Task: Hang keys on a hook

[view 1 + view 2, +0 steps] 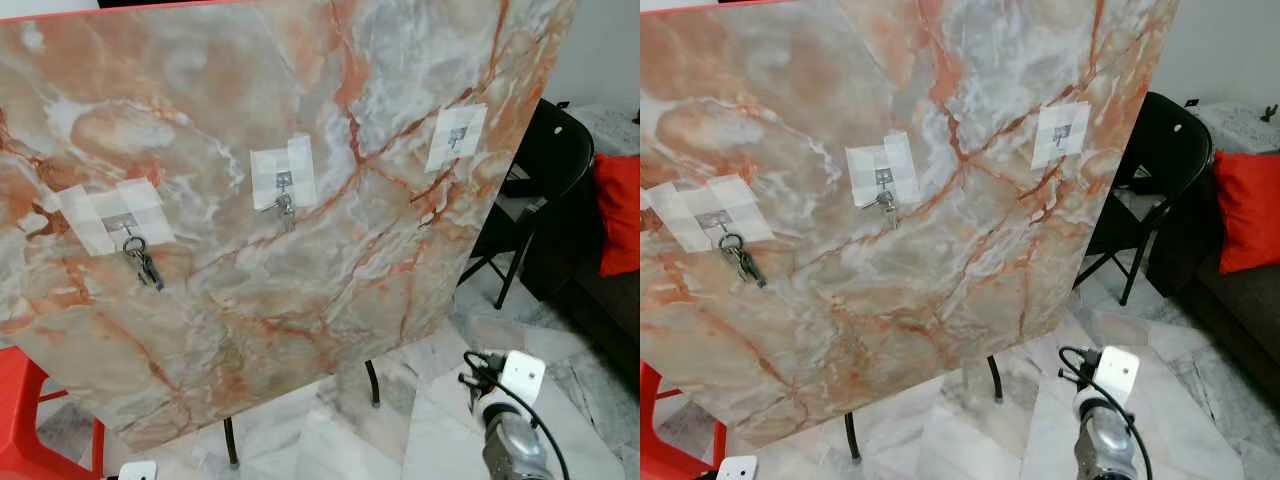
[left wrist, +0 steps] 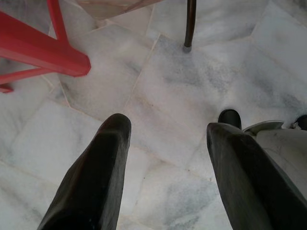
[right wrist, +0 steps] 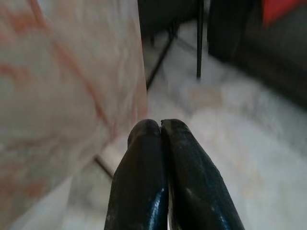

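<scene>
Before me leans a large slab of pink and orange veined marble board (image 1: 300, 260), propped on thin black legs, and it carries 3 small metal hooks, each stuck on over a pale square of tape. The hook near the board's left edge (image 1: 120, 222) already bears a dark bunch of keys on a ring (image 1: 140, 262), hanging free below it against the marble. The middle hook (image 1: 284, 182) holds a smaller bunch of silver keys (image 1: 284, 208), also dangling straight down. The hook toward the board's right edge (image 1: 457, 134) looks bare, so I judge that spot remains open for any further keys.

My right end effector (image 3: 160, 125) has its 2 black fingers pressed together with nothing between them; it points past the lower right edge of the board toward the white marble floor (image 2: 201, 81) and the black folding chair (image 1: 545, 170) beyond. In the head views my right arm sits low, under the board's lower right corner, well apart from every hook.

My left end effector (image 2: 165, 132) hangs with its fingers spread wide and empty, aimed down at the floor near the red plastic stool (image 2: 43, 52) and one black board leg (image 2: 190, 24).

With both arms down and nothing gripped, I judge the hanging as done for the 2 loaded hooks.
</scene>
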You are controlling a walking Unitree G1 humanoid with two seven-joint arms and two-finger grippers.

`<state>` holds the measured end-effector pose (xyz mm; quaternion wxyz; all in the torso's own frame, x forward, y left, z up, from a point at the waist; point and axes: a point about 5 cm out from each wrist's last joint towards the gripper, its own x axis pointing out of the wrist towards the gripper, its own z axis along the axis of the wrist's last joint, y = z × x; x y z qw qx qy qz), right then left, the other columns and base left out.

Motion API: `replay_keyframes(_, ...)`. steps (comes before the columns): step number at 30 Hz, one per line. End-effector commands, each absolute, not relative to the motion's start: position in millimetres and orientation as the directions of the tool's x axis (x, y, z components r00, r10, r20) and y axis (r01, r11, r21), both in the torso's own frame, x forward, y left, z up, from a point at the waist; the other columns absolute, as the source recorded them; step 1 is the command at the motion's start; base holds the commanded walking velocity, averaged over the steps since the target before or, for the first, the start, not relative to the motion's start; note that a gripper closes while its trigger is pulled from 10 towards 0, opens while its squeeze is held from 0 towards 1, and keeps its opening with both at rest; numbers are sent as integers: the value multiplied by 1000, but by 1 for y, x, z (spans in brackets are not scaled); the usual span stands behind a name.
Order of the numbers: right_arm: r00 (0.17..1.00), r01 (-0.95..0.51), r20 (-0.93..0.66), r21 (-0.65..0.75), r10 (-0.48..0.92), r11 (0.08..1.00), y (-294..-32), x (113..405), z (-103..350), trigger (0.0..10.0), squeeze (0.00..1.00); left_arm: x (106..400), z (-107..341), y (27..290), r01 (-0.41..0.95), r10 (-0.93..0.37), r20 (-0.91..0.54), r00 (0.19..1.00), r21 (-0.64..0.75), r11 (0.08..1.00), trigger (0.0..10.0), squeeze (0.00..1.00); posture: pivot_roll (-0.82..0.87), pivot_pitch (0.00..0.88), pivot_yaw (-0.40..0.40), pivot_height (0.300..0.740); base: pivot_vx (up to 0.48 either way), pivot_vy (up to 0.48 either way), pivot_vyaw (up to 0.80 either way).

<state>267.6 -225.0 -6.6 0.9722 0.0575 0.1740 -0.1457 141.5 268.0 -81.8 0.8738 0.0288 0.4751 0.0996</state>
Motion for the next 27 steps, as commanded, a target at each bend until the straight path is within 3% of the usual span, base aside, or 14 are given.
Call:
replay_keyframes(1,933,259,-255,-12,-253,966,-227,274,8,10000,0,137,-84,267,-143,201,-833,516,148,979,10000,0,28,0,-23,740,0,0,0)
replay_keyframes(10,975,205,-61,-115,-213,972,-212,288,37,10000,0,138,-83,268,-140,202,-833,516,151,979,10000,0,25,0,-18,740,0,0,0)
replay_keyframes(19,945,314,166,-232,-281,921,-209,298,81,10000,0,137,-83,270,-147,212,-832,513,159,976,10000,0,23,0,-14,740,0,0,0)
replay_keyframes(26,896,419,255,-208,-365,884,-205,308,107,10000,0,135,-84,270,-139,209,-835,508,160,977,10000,0,25,0,-6,740,0,0,0)
replay_keyframes(27,874,459,240,-116,-424,881,-204,311,111,10000,0,135,-84,270,-137,209,-835,509,161,977,10000,0,25,0,-4,740,0,0,0)
